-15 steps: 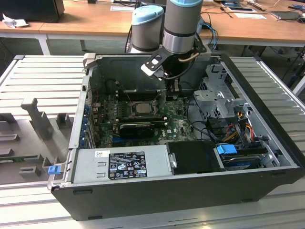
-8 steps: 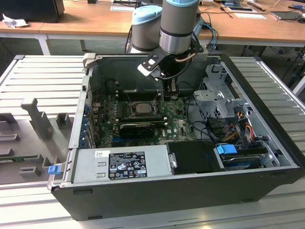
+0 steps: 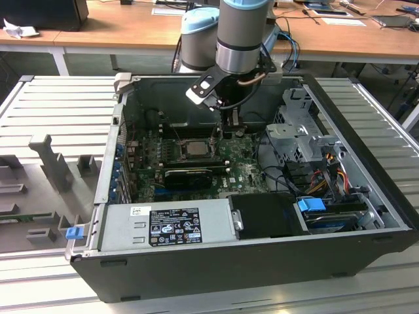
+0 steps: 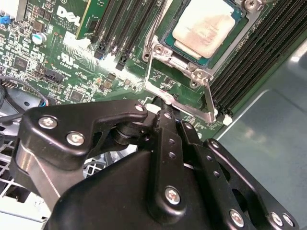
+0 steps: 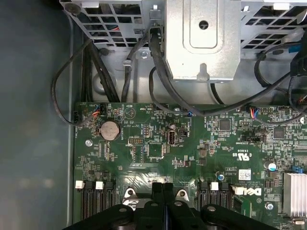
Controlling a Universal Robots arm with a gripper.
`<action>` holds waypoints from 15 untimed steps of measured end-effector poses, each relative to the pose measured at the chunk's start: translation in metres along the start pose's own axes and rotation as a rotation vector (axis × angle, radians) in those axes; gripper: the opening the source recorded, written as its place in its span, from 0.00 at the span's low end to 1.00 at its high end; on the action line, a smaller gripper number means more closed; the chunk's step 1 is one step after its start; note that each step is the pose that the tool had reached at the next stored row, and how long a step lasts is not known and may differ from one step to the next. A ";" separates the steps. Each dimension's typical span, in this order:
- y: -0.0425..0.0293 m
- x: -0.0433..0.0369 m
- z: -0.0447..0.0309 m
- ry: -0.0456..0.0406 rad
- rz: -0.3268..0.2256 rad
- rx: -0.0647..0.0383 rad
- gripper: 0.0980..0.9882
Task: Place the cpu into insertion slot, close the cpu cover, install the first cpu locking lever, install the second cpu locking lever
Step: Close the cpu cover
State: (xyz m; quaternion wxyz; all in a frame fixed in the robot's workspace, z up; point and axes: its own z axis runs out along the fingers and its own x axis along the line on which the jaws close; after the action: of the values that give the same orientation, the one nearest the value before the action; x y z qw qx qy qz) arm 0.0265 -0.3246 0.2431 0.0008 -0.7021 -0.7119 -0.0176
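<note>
Cpu, small square chip with the silvery-grey metal top (image 3: 194, 148), sits mid-frame in the exterior view in its black-framed square insertion slot (image 4: 180, 61), and the black pincer (image 4: 162, 111) looks clenched at the thin silver wire lever (image 4: 149, 67), so a slip could gouge the green motherboard (image 4: 57, 57).

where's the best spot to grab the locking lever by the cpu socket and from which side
On the locking lever, probably take the curled free end, which juts clear at the socket corner. Come down from above the board with the claw straddling the thin wire; the rest of it lies close along the cpu cover.
</note>
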 end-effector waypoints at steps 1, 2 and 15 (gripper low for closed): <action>-0.0003 0.0000 0.0001 0.0001 0.000 0.000 0.01; -0.0009 0.0001 0.0002 0.0002 0.000 0.000 0.01; -0.0156 0.0002 0.0006 0.0002 0.000 0.000 0.01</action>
State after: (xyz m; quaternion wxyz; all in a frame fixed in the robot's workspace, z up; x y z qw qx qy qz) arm 0.0109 -0.3245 0.2421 0.0009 -0.7022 -0.7118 -0.0177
